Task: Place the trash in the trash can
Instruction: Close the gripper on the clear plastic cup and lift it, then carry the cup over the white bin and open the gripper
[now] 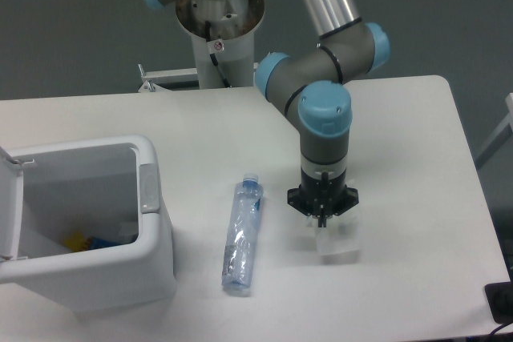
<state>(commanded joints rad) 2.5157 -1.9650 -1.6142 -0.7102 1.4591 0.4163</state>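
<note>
Claw point(323, 219) points straight down, fingers pinched together on the top of the wrapper point(337, 244), a crinkly see-through whitish thing just above the smooth white tabletop point(401, 142). Bottle point(241, 234), long clear crumpled plastic with a blue cap, lies flat just left of it. The bin point(152, 222), boxy white plastic with a rounded rim, sits far left, lid flipped open.

A white table point(417, 142) stands before a grey wall point(72, 30), a dark object point(501, 300) at its right corner.
</note>
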